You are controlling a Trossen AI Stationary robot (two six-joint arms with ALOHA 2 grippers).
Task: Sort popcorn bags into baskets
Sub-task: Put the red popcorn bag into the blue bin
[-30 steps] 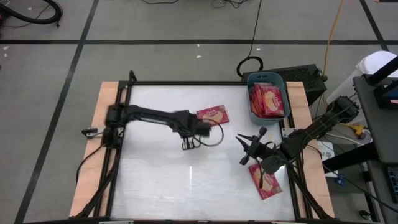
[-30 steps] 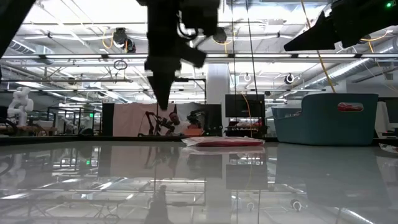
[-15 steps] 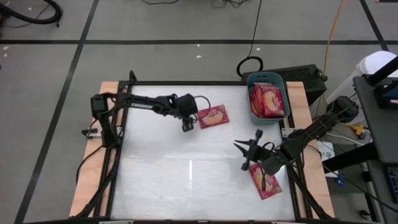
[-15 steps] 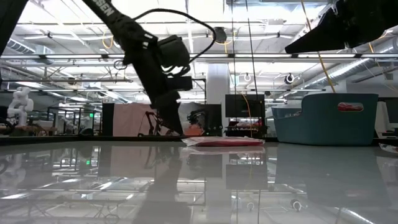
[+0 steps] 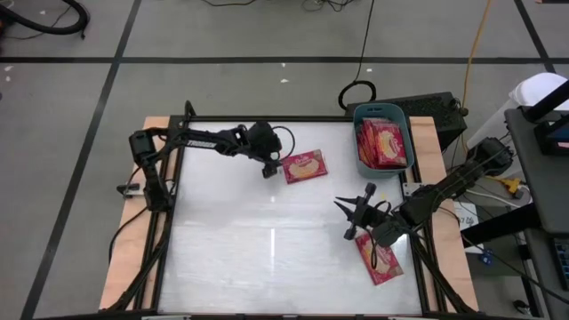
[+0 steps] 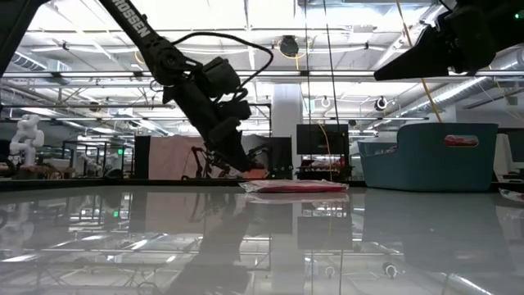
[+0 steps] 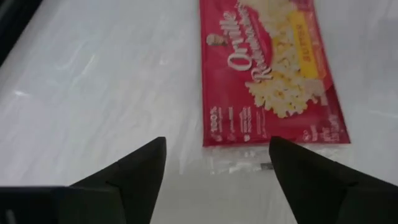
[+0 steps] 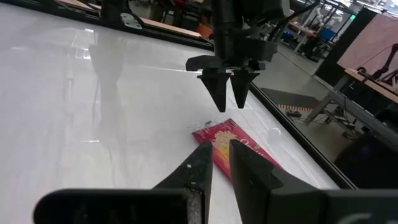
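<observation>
Red and flat, one popcorn bag [image 5: 304, 166] lies picture-side up on the glossy white tabletop [image 5: 231, 240], toward twelve o'clock of its middle and at about nine o'clock from the teal basket [image 5: 383, 167], which already holds several packets [image 5: 383, 142]. The left tool [image 5: 269, 168] hovers just beside the bag's near end, fingers spread wide with nothing between them; the left wrist view shows the bag's clear crimped seam [image 7: 249, 158] just beyond the fingertips. A second bag [image 5: 380, 258] lies near four o'clock, beside the right tool [image 5: 353, 220], whose fingers stand nearly closed, holding nothing. The bag looks light, thin and bendy, its film probably slick on this surface, so it may skate when nudged. Pinching the short end across the sealed seam seems the safest hold.
</observation>
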